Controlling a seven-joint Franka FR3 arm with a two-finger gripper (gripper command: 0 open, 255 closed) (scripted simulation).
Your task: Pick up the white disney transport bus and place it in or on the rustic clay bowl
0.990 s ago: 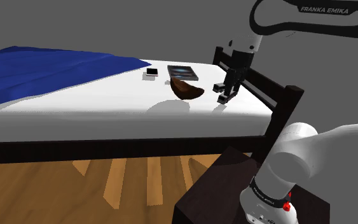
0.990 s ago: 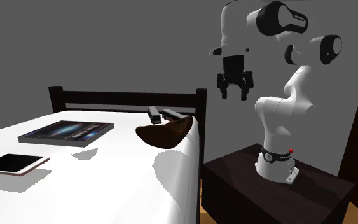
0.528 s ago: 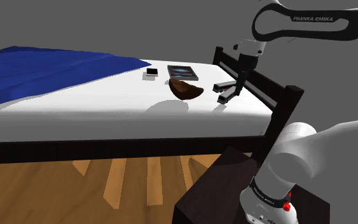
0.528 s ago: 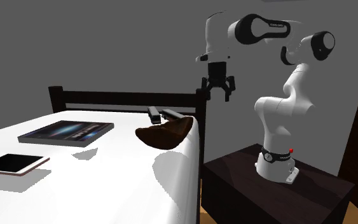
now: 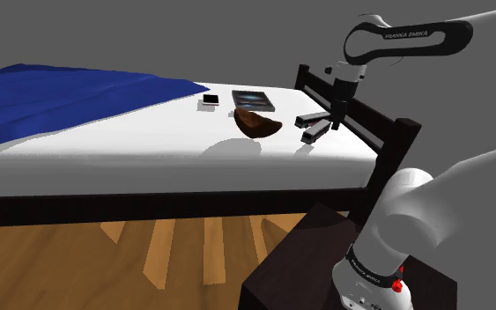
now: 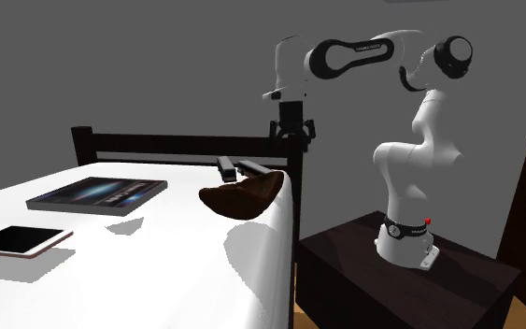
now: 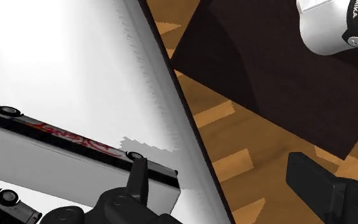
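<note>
One white robot arm (image 5: 406, 37) with dark joints reaches from its dark box stand (image 6: 345, 257) over the corner of a bed with a white sheet (image 5: 149, 145) and a dark wooden frame (image 5: 400, 150). Its black two-finger gripper (image 5: 336, 121) hangs pointing down, fingers spread apart and holding nothing. Below it, on the sheet close to the bed's edge and frame rail, lies the long white toy bus (image 7: 75, 145) with red lettering and small black wheels. In the wrist view one fingertip overlaps the bus's end and the other hangs over the wooden plank floor (image 7: 231, 162). The dark brown rounded bowl (image 5: 259, 124) sits on the sheet just beside the bus, to the shoulder view's left of it. Farther along the bed lie a flat dark book (image 5: 253, 99), a small white tablet (image 5: 209, 102) and a rumpled blue blanket (image 5: 70, 92).
</note>
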